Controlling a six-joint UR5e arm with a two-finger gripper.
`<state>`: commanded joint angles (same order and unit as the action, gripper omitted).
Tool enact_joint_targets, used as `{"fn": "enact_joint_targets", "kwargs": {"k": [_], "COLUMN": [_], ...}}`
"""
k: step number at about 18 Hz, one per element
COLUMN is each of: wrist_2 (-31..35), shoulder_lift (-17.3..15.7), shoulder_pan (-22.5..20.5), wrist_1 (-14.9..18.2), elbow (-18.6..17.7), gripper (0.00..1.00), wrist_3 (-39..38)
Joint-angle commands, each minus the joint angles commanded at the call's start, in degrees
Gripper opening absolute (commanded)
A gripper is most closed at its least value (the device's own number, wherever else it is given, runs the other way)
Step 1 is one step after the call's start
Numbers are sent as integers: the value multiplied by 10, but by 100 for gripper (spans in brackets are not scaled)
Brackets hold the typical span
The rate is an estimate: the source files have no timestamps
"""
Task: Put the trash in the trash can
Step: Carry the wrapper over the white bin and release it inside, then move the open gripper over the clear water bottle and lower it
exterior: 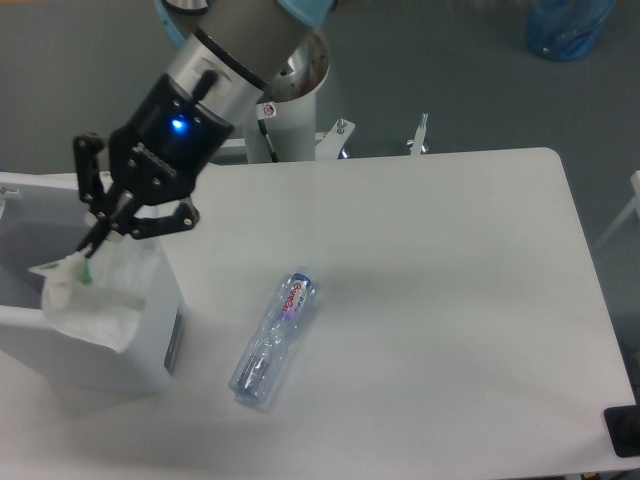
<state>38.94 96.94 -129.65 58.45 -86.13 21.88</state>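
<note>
The crushed clear plastic bottle with a red-and-blue label lies on its side on the white table, just right of the trash can. The boxy white trash can with a grey side panel stands at the table's left edge. My gripper hangs over the can's opening, its fingers closed together on the crumpled clear-white wrapper. The wrapper hangs from the fingertips, inside and just above the can's near rim.
The arm's white base column stands behind the table's far edge. A blue bag lies on the floor at the top right. A small black object sits at the table's front right corner.
</note>
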Motion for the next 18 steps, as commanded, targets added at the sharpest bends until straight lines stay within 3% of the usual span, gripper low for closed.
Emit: {"fn": "enact_joint_targets", "kwargs": {"k": [1,2,3,7,12,15,18], "wrist_2": [0,-1,0,0,3,6,8], "shoulder_lift": [-2,-2,-3,-19,-7,3,40], "shoulder_pan": [7,14,21,24,19,-25,-55], "wrist_1": [-3,-7,-11,-12,-14,-18,-18], "elbow": [-5,-10,-10,-18,-8,-8,11], "gripper": [18,55,99,100,100,100,100], "wrist_3": [7,12,26,33,35,53,95]}}
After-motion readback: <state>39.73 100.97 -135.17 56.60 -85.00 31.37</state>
